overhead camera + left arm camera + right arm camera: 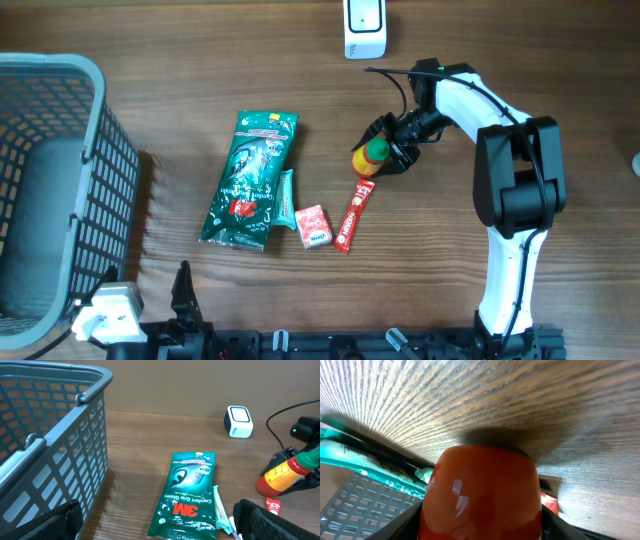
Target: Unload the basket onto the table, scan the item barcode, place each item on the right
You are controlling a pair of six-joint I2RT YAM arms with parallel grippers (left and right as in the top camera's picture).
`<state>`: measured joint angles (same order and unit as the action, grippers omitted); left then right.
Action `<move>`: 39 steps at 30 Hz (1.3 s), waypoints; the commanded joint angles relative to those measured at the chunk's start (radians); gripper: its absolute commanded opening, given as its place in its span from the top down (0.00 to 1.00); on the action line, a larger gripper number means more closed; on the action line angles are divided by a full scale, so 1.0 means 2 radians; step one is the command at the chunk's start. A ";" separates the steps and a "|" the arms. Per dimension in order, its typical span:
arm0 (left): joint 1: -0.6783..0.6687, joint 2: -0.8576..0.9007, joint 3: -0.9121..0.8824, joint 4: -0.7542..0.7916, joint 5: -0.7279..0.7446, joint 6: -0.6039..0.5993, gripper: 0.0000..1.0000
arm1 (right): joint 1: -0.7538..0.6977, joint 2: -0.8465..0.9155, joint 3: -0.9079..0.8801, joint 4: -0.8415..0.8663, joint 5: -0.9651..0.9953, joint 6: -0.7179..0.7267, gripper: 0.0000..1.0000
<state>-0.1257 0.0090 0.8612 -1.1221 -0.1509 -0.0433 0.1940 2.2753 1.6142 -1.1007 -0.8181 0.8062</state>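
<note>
Bottle (369,157) is tilted, toward 2 o'clock from the middle of the counter (560,60), with the scanner (365,28) at its 12. My right fingers (402,527) flank it, can't tell if they're pinching. My left fingers (265,520) are spread wide.

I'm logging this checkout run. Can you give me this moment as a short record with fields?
scanner: white, at the far edge of the table
bottle: yellow body, green cap, apart from the scanner
right gripper: jaws around the bottle; firm grip cannot be told
left gripper: open, empty, beside the basket
other items: green glove pack, small red box, red sachet, lying mid-table
scan: not yet done
</note>
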 commanded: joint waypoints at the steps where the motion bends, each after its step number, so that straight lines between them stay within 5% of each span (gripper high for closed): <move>1: 0.003 -0.002 0.000 0.001 0.002 -0.001 0.00 | 0.001 0.005 0.001 0.004 0.031 -0.016 0.43; 7: 0.003 -0.002 0.000 0.001 0.002 -0.001 0.00 | -0.019 -0.017 0.002 -0.067 0.036 -0.026 0.49; 14: 0.003 -0.002 0.000 0.001 0.002 -0.001 0.00 | -0.047 -0.093 0.002 -0.250 0.080 -0.024 0.50; 21: 0.003 -0.002 0.000 0.001 0.002 -0.001 0.00 | -0.018 -0.093 -0.003 -0.256 0.004 -0.010 0.54; 34: 0.003 -0.002 0.000 0.001 0.002 -0.001 0.00 | -0.016 -0.093 -0.003 -0.256 0.016 -0.063 0.55; 39: 0.003 -0.002 0.000 0.001 0.002 -0.001 0.00 | -0.016 -0.093 -0.003 -0.256 0.016 0.067 0.53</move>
<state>-0.1257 0.0090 0.8612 -1.1221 -0.1509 -0.0433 0.1631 2.1067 1.6119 -1.6047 -0.7692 0.7612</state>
